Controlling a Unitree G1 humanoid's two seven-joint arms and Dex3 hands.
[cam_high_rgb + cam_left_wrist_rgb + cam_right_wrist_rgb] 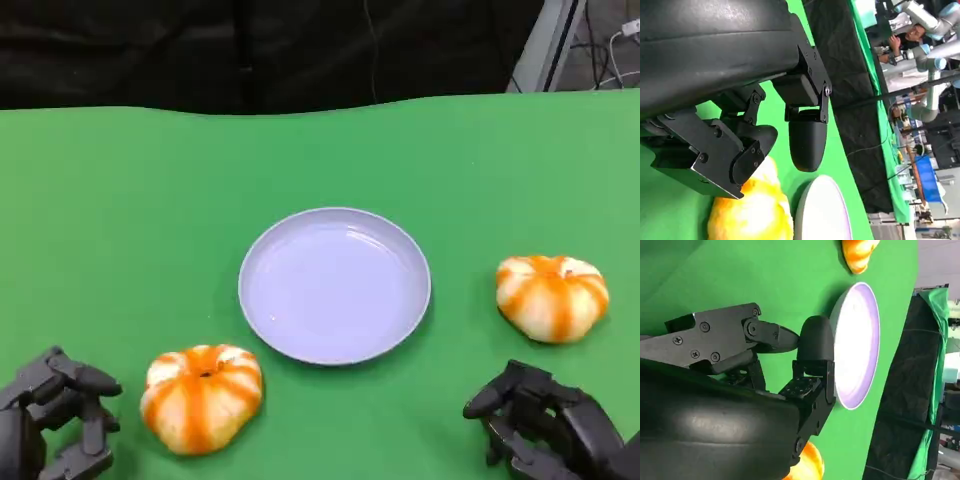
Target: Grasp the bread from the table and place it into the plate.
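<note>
- Left hand (55, 415): cut off by the lower left edge of the head view; fingers closed, holding nothing. In the left wrist view its black fingers (807, 137) hang free over the green table (120, 230), touching no bread.
- Right hand (545, 420): cut off by the lower right edge of the head view; fingers closed, holding nothing. The right wrist view shows its fingers (815, 342) clear of everything.
- Near bread (202, 396): a round, pumpkin-shaped bun, pale with orange stripes, resting on the table just beside the left hand, on its inner side, not touching it. In the left wrist view the bun (752, 212) is overexposed and partly hidden behind the fingers, so its stripes are hard to make out there.
- Far bread (553, 296): same shape, on the table ahead of the right hand, apart from it; cut off at the frame edge in the right wrist view (807, 467).
- Orientation: both buns sit with the dimpled top facing up; being near round, neither shows a clear long axis.
- Plate (335, 285): pale lilac, nothing in it, between the two hands and ahead of both, close to the near bread but not touching it.
</note>
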